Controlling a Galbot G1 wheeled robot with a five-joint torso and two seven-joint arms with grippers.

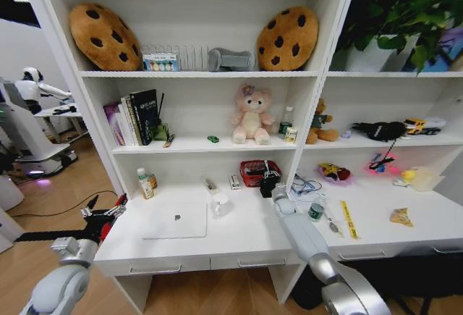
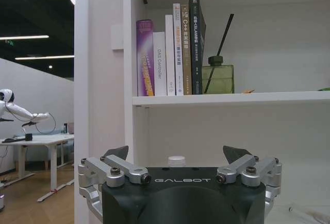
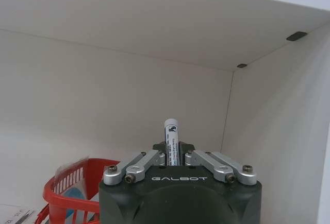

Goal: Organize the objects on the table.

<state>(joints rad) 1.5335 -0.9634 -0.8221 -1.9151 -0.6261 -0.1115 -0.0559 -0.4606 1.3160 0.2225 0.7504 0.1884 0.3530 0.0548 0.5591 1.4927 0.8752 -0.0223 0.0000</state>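
Observation:
A slim silver laptop lies closed on the white table, left of the middle. My right gripper is at the back of the table, beside the red basket. In the right wrist view this gripper is shut on a white marker pen that stands up between its fingers. The left gripper hangs open off the table's left end; in its wrist view it holds nothing and faces a bottle cap. A small clear bottle with a dark green label stands right of my right arm. On the shelf above rests a tiny green toy car.
A white mug stands by the laptop and a bottle at the back left. Books and a green diffuser sit on the shelf above. A yellow strip and cables lie on the right.

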